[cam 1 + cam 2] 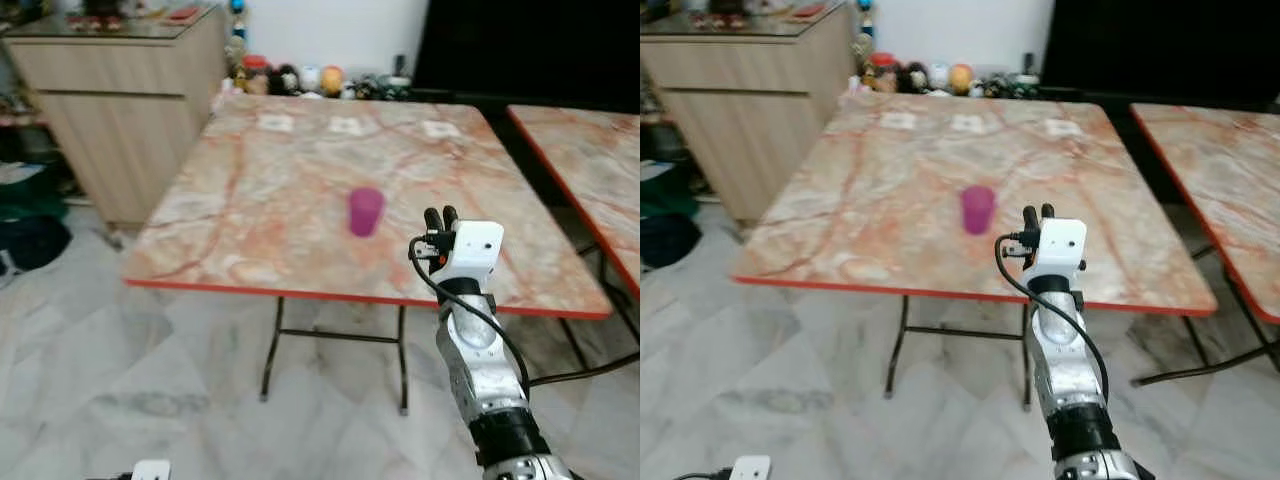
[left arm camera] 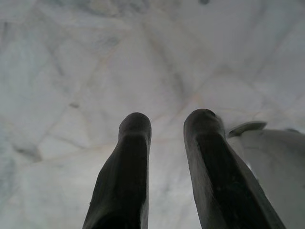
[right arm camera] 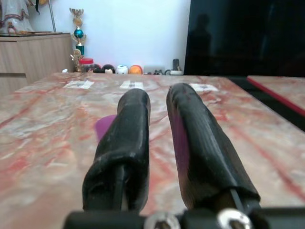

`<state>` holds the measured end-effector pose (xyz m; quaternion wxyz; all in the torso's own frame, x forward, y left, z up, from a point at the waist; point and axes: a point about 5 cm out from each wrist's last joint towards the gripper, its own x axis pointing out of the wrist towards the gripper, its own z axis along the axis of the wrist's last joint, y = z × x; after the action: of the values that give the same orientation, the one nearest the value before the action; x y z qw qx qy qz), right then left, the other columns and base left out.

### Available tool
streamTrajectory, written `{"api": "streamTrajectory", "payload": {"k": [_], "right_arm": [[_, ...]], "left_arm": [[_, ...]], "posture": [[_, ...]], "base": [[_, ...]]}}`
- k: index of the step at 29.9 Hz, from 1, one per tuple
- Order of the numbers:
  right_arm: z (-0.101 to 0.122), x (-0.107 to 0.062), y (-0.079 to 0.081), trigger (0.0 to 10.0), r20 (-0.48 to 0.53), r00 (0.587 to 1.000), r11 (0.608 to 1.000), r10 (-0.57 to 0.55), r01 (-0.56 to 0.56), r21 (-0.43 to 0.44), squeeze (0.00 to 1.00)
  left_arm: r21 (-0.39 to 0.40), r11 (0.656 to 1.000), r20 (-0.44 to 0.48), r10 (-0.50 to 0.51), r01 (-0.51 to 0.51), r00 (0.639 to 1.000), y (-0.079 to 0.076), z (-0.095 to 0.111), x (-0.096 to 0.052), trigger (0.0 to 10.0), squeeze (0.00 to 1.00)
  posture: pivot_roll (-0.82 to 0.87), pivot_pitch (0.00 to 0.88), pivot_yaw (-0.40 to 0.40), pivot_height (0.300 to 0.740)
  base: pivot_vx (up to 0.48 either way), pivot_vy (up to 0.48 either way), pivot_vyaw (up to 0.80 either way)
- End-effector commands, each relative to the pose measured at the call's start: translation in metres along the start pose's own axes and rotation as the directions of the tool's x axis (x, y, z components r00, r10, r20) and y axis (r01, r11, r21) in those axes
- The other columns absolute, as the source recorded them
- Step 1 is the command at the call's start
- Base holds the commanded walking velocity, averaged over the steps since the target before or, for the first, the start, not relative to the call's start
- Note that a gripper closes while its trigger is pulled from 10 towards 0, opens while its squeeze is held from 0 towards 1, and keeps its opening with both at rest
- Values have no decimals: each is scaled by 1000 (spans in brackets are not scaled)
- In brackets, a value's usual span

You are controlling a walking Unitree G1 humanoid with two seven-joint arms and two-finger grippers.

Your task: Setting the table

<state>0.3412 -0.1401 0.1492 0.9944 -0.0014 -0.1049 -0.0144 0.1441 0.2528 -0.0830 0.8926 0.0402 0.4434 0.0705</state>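
A purple cup [image 1: 366,211] stands upright near the middle of the marble-topped table [image 1: 260,170]. My right gripper [image 1: 441,214] is raised over the table's front edge, a short way to the right of the cup and nearer to me, pointing at the far wall. Its two black fingers stand close together with nothing between them. In the right wrist view the cup [image 3: 107,126] shows beyond and beside the fingers [image 3: 131,124]. My left gripper [image 2: 167,119] hangs low over the marble floor, its fingers apart and empty.
Three white cards [image 1: 345,126] lie along the table's far side. A second marble table [image 1: 600,150] stands to the right across a narrow gap. A wooden cabinet [image 1: 120,100] is at the left, dark bags [image 1: 30,235] lie on the floor beside it, and small figurines [image 1: 300,78] line the wall.
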Motion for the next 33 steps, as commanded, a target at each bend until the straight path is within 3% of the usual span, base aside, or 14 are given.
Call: {"api": "streamTrajectory", "payload": {"k": [1,4,5,6,21,22,23,24,33], "right_arm": [[0,0,-11,10000,-1,1000,999,-29,29,-14,0],[0,0,-11,10000,0,1000,1000,-27,27,-12,0],[0,0,-11,10000,0,1000,1000,-26,26,-10,118],[0,0,-11,10000,5,1000,1000,-19,19,5,1000],[-1,-1,-10,10000,-3,1000,1000,-18,18,-1,1000],[-1,-1,-10,10000,-4,1000,1000,-19,19,-2,831],[-1,-1,-10,10000,-5,1000,1000,-20,20,-3,361],[-1,-1,-10,10000,-7,1000,1000,-19,19,-5,0],[-3,0,-8,10000,-19,1000,1000,2,-2,-11,0]], "left_arm": [[1,1000,-22,-11,11,1000,-6,-5,0,10000,0],[1,1000,-26,-12,12,1000,-6,-5,0,10000,0],[0,1000,-26,-12,12,1000,-6,-5,0,10000,0],[4,1000,-23,-15,15,1000,-6,-5,0,10000,0],[1,1000,-28,-21,21,999,-6,-6,0,10000,0],[2,1000,-28,-22,22,999,-6,-5,0,10000,0],[2,1000,-28,-23,23,999,-6,-5,0,10000,0],[2,1000,-27,-23,23,999,-6,-6,0,10000,0],[1,1000,-27,-24,24,999,-7,-5,0,10000,0]], "posture": [[-5,6,-5,740],[-6,7,-5,740],[-6,7,-5,740],[-3,7,-6,740],[-6,14,-3,740],[-6,14,-3,740],[-6,16,-3,740],[-7,16,-5,740],[-4,16,-7,740]], "base": [[0,0,0],[0,0,0],[0,0,0],[0,0,0],[239,0,0],[334,0,0],[334,0,0],[330,0,0],[335,0,0]]}}
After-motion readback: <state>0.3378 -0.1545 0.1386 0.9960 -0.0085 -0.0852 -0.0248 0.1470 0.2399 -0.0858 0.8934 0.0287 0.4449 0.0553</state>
